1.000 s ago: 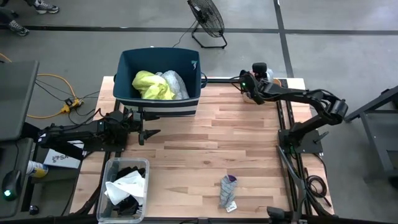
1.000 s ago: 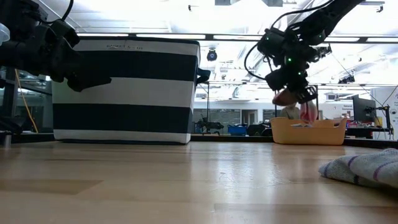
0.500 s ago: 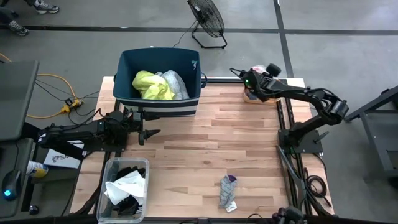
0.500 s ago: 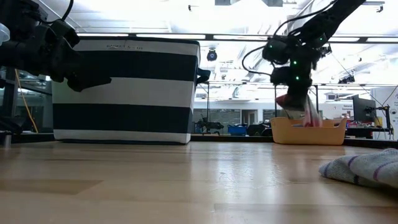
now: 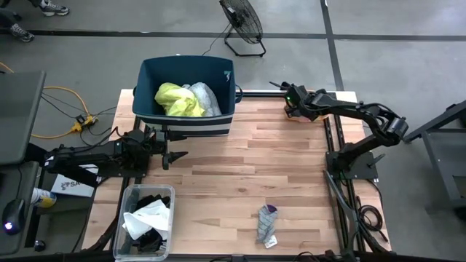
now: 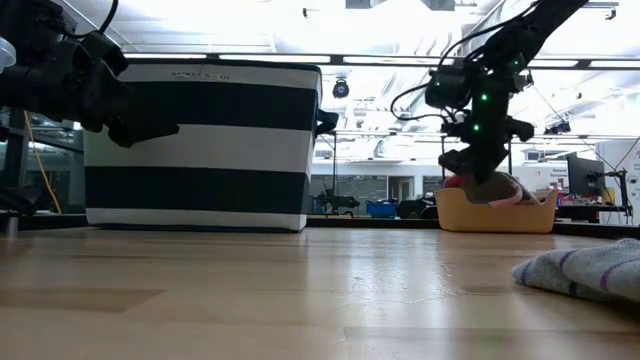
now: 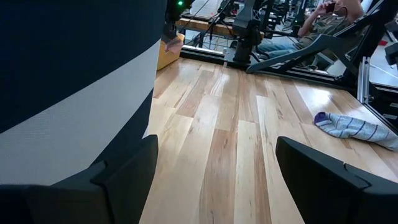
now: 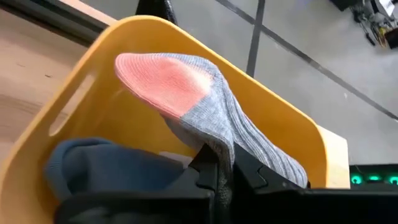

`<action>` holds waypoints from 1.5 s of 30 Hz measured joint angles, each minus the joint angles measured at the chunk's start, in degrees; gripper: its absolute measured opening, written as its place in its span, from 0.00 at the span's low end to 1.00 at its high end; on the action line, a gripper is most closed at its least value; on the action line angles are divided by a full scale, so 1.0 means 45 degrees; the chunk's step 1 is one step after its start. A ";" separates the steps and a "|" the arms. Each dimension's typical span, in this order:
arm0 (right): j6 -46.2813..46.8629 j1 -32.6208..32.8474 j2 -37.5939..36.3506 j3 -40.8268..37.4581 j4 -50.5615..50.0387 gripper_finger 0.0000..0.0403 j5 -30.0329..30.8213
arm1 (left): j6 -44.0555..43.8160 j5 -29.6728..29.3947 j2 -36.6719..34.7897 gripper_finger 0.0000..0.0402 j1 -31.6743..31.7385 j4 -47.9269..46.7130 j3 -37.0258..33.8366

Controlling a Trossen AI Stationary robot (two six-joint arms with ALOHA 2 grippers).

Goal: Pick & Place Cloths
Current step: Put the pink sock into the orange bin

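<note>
A grey sock with a pink toe [image 8: 186,87] is in my right gripper [image 8: 222,177], which is shut on it over the small orange tray [image 6: 495,212] at the table's far right corner. In the low view the sock [image 6: 500,186] lies across the tray's rim. A blue-grey cloth [image 8: 99,165] lies inside the tray. The dark-blue bin [image 5: 145,80] holds a neon-yellow garment [image 5: 177,100] and a white garment [image 5: 206,98]. A small white-blue rag [image 5: 267,224] lies flat near the near edge. My left gripper [image 5: 175,155] waits open beside the bin's near wall. My right gripper pinches the sock's grey part [image 8: 219,144] between its two fingers, some way back from the pink toe. The fingers [image 8: 202,174] slant down into the tray. The toe end points away from the fingers and rests over the tray's contents.
A clear container [image 5: 127,196] at the near left corner holds black-and-white and white pieces. The striped bin [image 6: 200,150] stands tall at the far left. A fan stands on the floor beyond the table. A person sits in the room beyond the table [image 7: 336,12].
My right gripper has come down over the orange tray, shifting slightly toward the table's near edge, still shut on the sock. The sock hung above the tray a second ago and is now lowered to it.
</note>
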 joint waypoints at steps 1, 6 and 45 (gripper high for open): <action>0.0165 0.0000 0.0000 0.0000 -0.0039 0.01 0.0034 | 0.0000 0.0000 -0.0003 0.80 0.0000 0.0000 0.0000; 0.0403 -0.0545 0.0000 0.0000 -0.0576 0.01 -0.0583 | 0.0000 0.0000 -0.0003 0.80 0.0000 0.0000 0.0000; -0.1359 -0.1759 0.2441 -0.0194 0.1898 0.10 -0.3638 | -0.0003 0.0000 -0.0003 0.80 0.0000 0.0000 0.0000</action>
